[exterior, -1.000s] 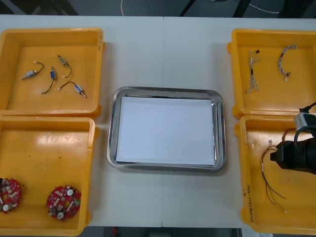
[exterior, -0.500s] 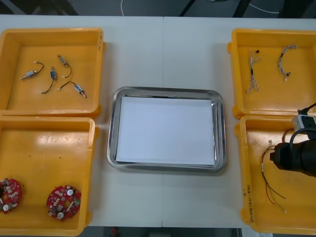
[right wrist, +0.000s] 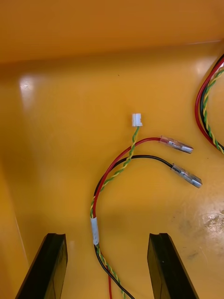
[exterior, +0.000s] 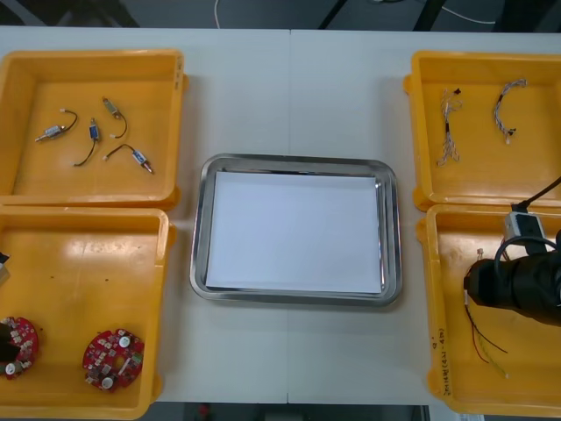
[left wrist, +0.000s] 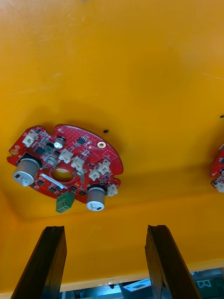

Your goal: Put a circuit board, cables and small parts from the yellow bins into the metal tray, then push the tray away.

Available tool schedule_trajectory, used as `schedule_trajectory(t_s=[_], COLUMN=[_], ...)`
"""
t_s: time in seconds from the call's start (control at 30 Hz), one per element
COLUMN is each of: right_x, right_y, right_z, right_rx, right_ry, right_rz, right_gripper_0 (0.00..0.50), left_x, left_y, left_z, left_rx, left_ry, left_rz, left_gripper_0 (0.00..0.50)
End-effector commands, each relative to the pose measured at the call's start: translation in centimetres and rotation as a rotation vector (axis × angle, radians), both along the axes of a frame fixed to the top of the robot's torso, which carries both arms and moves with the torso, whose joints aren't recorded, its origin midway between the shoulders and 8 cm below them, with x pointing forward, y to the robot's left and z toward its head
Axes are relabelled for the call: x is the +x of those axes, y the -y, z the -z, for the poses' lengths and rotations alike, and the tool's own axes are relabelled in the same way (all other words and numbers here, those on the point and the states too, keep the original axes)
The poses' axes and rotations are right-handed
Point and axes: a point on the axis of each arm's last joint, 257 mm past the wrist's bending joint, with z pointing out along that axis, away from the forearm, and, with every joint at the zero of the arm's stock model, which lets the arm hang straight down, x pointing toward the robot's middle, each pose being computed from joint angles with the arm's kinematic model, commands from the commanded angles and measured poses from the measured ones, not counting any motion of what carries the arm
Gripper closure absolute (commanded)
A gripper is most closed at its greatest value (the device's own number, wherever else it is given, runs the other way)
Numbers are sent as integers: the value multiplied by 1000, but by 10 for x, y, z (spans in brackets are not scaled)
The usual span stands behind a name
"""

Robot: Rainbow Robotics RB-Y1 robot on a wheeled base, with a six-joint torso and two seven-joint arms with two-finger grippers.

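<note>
Right gripper (right wrist: 106, 243) is hanging over the floor of the near-right yellow bin (exterior: 438, 351), claw spread wide and gripping nothing. The red and yellow cable (right wrist: 123, 161) is lying flat on that floor, its white-sleeved stretch running up between the fingers. I'm judging it light and limp, so it'll be drooping and swinging once lifted. Best hold is looking like the white sleeve where the strands are bundled, not the loose metal-tipped ends, and the fingers will be needing to reach right down to the floor.

Left gripper (left wrist: 105, 231) is also standing wide, hovering in the near-left yellow bin (exterior: 88, 263) just short of a circuit board (left wrist: 65, 163). The board is reading as stiff and light, but with fragile parts on top, so I'd be pinching it across the rim, not on the parts.

Front view is giving the layout: metal tray (exterior: 199, 237) at mid-worktop with only its white lining inside, and the right arm's body covering part of the cable. The wrist views are showing the sleeve, the cable tips and the board detail that the front view is missing.
</note>
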Motion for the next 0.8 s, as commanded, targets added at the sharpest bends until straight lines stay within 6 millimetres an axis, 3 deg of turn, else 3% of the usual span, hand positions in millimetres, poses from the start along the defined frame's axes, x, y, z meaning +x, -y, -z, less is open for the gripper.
schedule_trajectory(t_s=[0.03,0.33,0.8], right_x=[-9,-6,-15], right_y=[-5,-3,-17], right_z=[14,32,47], right_rx=[-1,-4,2], right_ry=[-12,-9,-20], right_rz=[-9,7,-2], right_gripper_0=[0,0,0], left_x=[9,8,5], left_y=[-6,-9,-17], left_z=[-6,2,25], left_rx=[57,76,97], left_ry=[6,-18,-30], left_rz=[134,150,174], left_gripper_0=[0,0,0])
